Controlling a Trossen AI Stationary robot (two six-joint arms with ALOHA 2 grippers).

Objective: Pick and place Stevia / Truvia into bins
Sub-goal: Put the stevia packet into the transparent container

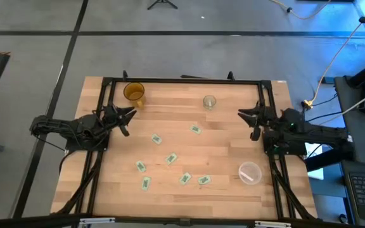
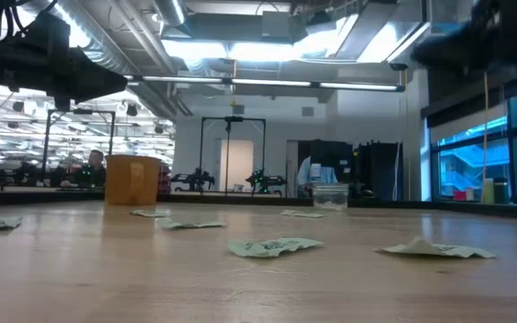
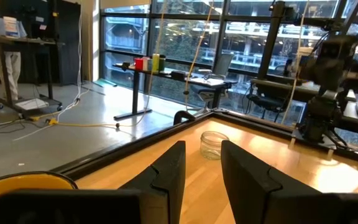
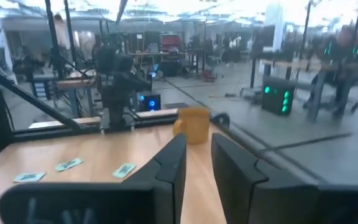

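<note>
Several small white-and-green Stevia packets (image 1: 171, 158) lie flat and scattered on the wooden table's middle and near part; the low view shows them as flat slips (image 2: 274, 246), and some appear in the right wrist view (image 4: 69, 164). The bin, a shallow round clear container (image 1: 250, 172), stands near the table's near right corner. My left gripper (image 1: 127, 114) hovers at the far left, open and holding nothing (image 3: 202, 168). My right gripper (image 1: 246, 115) hovers at the far right, also open and holding nothing (image 4: 199, 165). Both are well away from the packets.
A yellow cup (image 1: 134, 92) stands at the far left, close to my left gripper. A small clear cup (image 1: 209, 101) stands at the far middle (image 3: 214, 144). A black frame (image 1: 182, 80) runs along the table's edges. A person (image 2: 92, 166) sits in the room beyond.
</note>
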